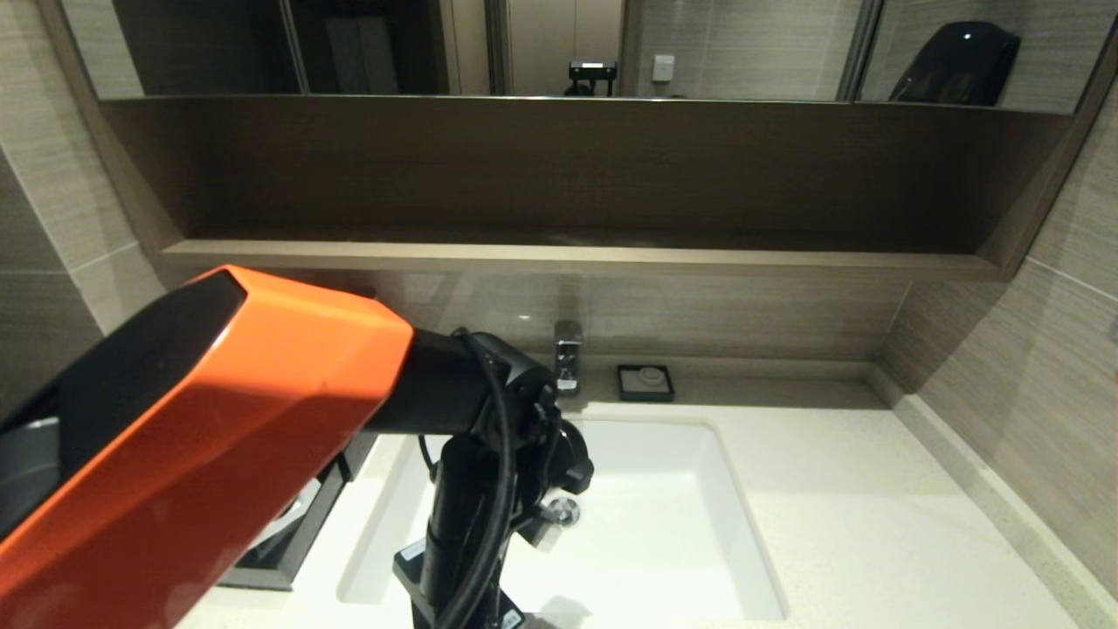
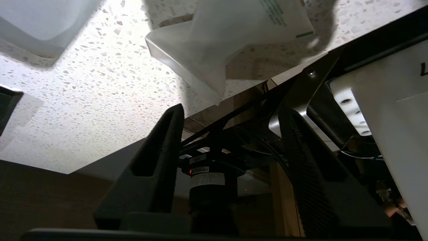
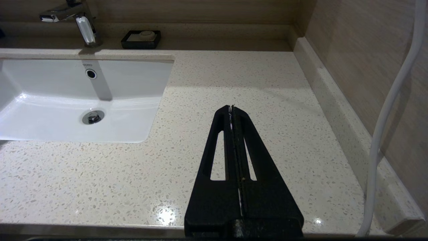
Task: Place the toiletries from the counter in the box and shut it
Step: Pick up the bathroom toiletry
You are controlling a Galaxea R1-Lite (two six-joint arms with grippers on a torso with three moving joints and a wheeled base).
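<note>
- Two hands: the right hand [image 3: 231, 108], pressed closed and empty, idles over bare worktop [image 3: 100, 174] beside the sink [image 3: 67, 100].
- Left hand [image 2: 230, 113] stands spread, holding nothing, at the worktop's front edge.
- Beyond its fingertips lies a clear packet [image 2: 230, 40], overhanging that edge.
- Risk: a nudge could tip the packet off the worktop.
- Box [image 1: 293, 533] sits beside the left arm, mostly hidden.
</note>
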